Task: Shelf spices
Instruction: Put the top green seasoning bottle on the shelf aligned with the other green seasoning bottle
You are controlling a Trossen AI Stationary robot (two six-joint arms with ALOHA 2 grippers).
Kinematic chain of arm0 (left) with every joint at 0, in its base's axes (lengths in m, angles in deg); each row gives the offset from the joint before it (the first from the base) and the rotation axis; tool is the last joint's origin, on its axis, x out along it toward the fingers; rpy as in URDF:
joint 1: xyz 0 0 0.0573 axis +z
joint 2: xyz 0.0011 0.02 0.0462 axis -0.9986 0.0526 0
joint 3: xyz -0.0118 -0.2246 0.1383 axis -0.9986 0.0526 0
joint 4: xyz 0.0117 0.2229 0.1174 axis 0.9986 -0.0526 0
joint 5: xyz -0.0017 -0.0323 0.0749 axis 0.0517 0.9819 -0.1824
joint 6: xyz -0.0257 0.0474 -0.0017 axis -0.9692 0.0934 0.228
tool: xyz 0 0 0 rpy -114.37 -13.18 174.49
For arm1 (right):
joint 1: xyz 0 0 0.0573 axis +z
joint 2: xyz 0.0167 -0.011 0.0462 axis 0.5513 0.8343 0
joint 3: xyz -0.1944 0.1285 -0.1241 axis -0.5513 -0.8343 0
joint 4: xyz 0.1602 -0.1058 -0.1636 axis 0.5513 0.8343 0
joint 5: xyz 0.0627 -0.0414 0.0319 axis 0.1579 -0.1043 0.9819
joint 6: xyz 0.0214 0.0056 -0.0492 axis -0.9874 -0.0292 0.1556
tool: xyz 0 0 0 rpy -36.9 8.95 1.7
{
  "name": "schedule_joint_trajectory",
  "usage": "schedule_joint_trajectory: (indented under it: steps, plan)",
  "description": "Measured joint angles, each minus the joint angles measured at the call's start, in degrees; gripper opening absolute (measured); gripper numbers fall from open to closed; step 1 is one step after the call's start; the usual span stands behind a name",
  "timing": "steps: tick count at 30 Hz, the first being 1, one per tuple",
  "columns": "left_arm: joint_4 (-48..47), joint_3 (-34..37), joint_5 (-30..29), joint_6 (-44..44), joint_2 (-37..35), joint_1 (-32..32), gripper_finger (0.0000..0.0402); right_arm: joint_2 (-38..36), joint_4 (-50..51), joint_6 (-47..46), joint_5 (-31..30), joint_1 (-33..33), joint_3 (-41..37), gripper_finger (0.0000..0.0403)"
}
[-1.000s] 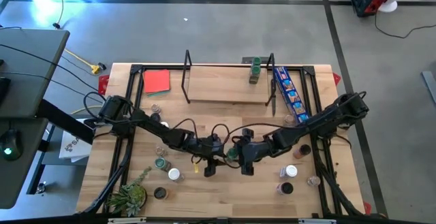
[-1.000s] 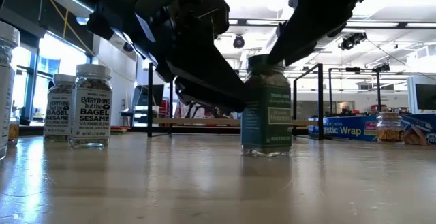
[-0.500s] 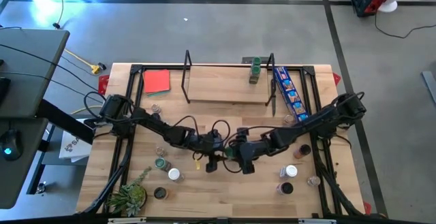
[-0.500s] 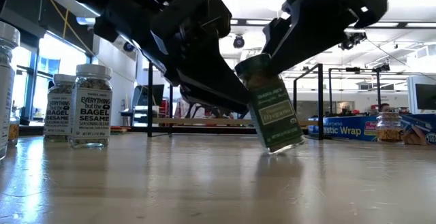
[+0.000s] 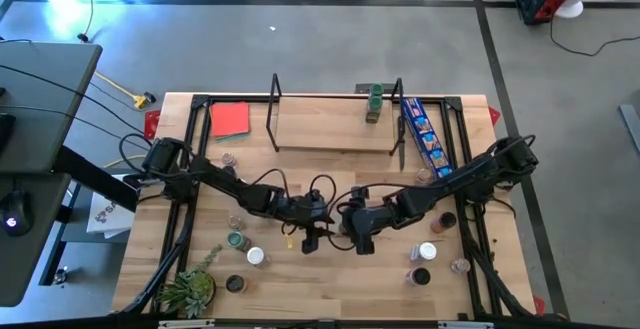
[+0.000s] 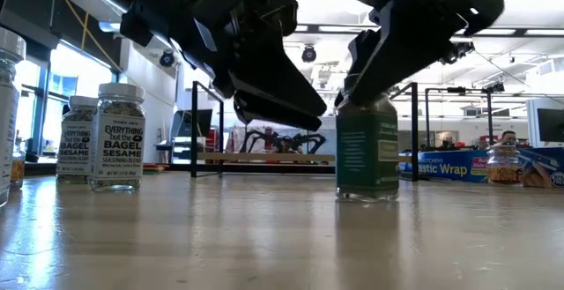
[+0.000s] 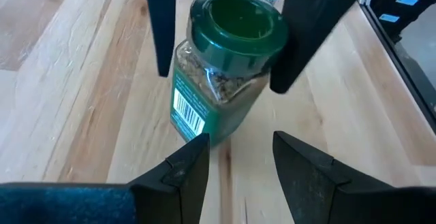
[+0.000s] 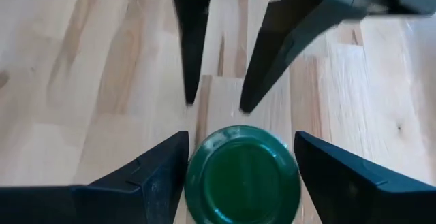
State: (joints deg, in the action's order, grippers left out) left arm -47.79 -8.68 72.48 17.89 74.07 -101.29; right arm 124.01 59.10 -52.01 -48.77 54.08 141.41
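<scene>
Step in hand, by judgement: picking up one jar for the shelf. Green-lidded jar (image 6: 367,149) stood upright on the counter (image 5: 330,279) near centre, well short of the shelf (image 5: 330,134) at 12 o'clock from it. Right hand (image 8: 240,176) straddled the jar from above, fingers (image 8: 153,173) spread wide on either side of the lid; contact not clear, so no firm grasp claimed. Left hand (image 7: 238,166) sat at the jar's 9 o'clock, fingers about half spread, holding nothing, pointed at the jar. Next move probably called for: closing right hand on the jar just below the lid, lifting straight, carrying toward 12 o'clock, clearing the black wire uprights. One jar (image 5: 374,104) already stood at the shelf's right end. Other jars (image 5: 240,244) scattered at 8 and 4 o'clock.
</scene>
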Motion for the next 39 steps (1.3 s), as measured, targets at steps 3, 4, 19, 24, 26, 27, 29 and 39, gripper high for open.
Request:
schedule_joint_trajectory:
  steps: [3,4,19,24,26,27,29,39]
  plan:
    - [-1.07,0.0,-0.04,0.91,-0.94,0.04,0.0156,-0.28,1.11,2.74,0.15,0.0,0.0,0.0261]
    - [-1.37,0.0,-0.13,0.95,-1.24,0.04,0.0156,-0.49,1.17,4.18,0.2,0.0,0.0,0.0261]
    - [-1.09,0.04,-0.47,3.51,-1.43,0.47,0.0156,-4.04,5.85,29.93,13.34,-4.93,0.02,0.0261]
    - [-1.04,0.04,-0.49,3.48,-1.42,0.81,0.0156,-4.07,5.8,31.04,16.93,-6.86,0.02,0.0261]
    - [-1.06,0.04,-0.56,3.49,-1.42,0.81,0.0156,-4.01,5.48,31.52,17.92,-7.1,0.02,0.0261]
    - [-0.92,0.04,-0.68,3.49,-1.42,0.81,0.0156,-3.78,5.02,31.88,18.32,-7.15,0.02,0.0261]
    - [-0.75,0.04,-0.71,3.49,-1.42,0.81,0.0156,-3.0,4.82,31.97,18.89,-7.12,0.02,0.0259]
    - [-1.32,0.04,-0.76,3.36,-1.42,0.85,0.0156,-1.57,1.09,23.64,20.44,-7.57,0.04,0.0193]
